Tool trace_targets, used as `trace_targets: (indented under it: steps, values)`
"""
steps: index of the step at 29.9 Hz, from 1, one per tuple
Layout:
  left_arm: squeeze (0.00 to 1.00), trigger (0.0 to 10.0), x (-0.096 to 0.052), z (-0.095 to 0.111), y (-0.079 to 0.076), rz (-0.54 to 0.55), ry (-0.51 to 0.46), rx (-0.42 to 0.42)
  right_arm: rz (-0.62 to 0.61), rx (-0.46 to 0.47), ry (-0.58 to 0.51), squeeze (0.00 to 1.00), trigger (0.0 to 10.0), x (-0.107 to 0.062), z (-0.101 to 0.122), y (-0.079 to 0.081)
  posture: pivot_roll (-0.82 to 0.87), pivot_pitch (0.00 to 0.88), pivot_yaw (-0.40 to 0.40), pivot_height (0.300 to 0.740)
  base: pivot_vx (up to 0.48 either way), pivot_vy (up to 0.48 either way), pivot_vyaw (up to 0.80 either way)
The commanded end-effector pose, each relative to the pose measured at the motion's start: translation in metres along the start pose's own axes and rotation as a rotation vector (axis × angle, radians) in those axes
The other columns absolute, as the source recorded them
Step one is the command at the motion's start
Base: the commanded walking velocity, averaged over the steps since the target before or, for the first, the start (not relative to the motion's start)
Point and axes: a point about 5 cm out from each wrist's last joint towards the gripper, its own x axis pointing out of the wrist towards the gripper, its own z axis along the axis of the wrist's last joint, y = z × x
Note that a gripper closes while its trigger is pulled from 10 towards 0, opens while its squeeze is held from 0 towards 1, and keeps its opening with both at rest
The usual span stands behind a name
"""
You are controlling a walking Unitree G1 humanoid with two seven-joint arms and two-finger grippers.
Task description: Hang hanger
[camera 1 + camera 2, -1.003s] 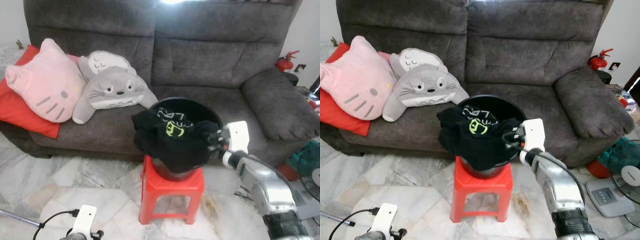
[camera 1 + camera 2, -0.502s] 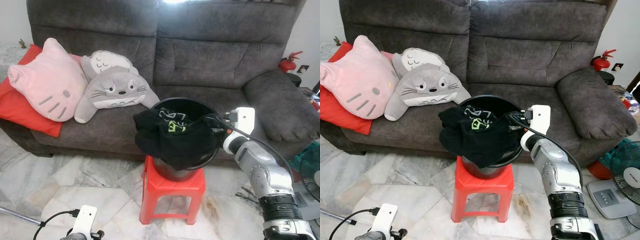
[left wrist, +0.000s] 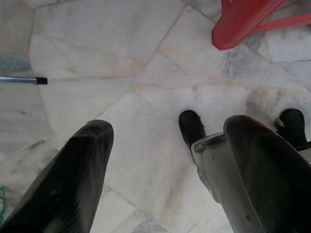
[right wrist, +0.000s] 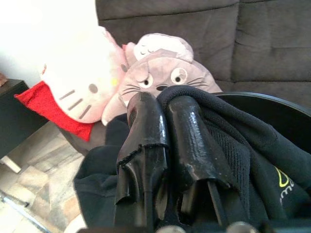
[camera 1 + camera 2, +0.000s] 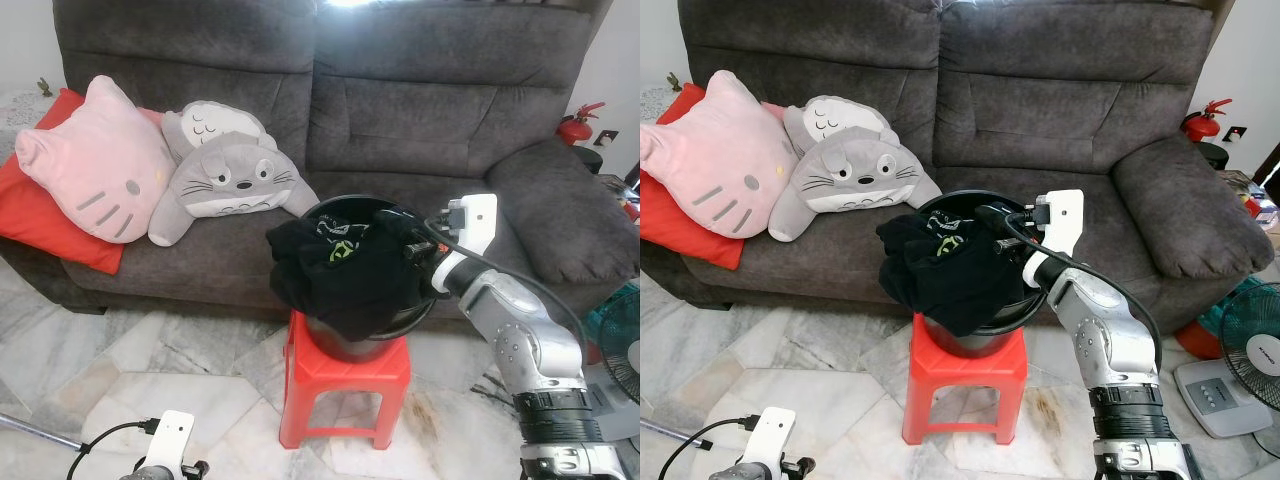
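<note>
We reach our right tool (image 4: pixel 163 145) over the black bucket (image 5: pixel 385 325) on the red plastic stool (image 5: pixel 345 385), its glossy fingers pressed together on soft, knitted black clothing (image 5: pixel 340 275) heaped just beneath it. No hanger is in sight. Our left tool (image 3: pixel 160 160) hangs idle, fingers apart, above the marble floor (image 3: pixel 121 63).

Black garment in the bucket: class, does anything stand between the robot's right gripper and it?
Nothing visible does. The right gripper is already against the black garment, its fingers closed together and touching the fabric above the bucket.
</note>
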Motion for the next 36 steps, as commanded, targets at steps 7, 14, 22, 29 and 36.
trace_targets:
  steps: [7,14,22,29,36]
  values:
    - [0.0,10.0,0.0,-0.003,-0.003,-0.014,0.016,-0.009,-0.007,-0.031,0.054,0.0,0.0,-0.004,-0.004,0.0,-0.17,0.012,-0.056,0.74,0.0,0.0,0.0]
    - [0.0,10.0,0.0,-0.003,-0.004,-0.018,0.017,-0.01,-0.262,0.01,0.231,0.0,0.0,-0.012,-0.037,-0.034,-0.16,0.014,-0.056,0.74,0.0,0.0,0.0]
    - [0.0,10.0,0.0,-0.003,-0.003,-0.019,0.02,-0.007,-0.344,0.026,0.31,0.0,10.0,-0.021,-0.059,-0.045,-0.16,0.018,-0.054,0.74,0.0,0.0,0.0]
    - [0.0,10.0,0.0,-0.003,-0.002,-0.013,0.019,-0.006,-0.322,-0.004,0.168,0.0,10.0,-0.016,-0.039,-0.041,-0.16,0.019,-0.054,0.74,0.0,0.0,0.0]
    - [0.0,10.0,0.0,-0.003,-0.002,-0.011,0.017,-0.005,-0.279,-0.05,0.046,0.0,10.0,-0.018,-0.023,-0.03,-0.16,0.019,-0.054,0.74,0.0,0.0,0.0]
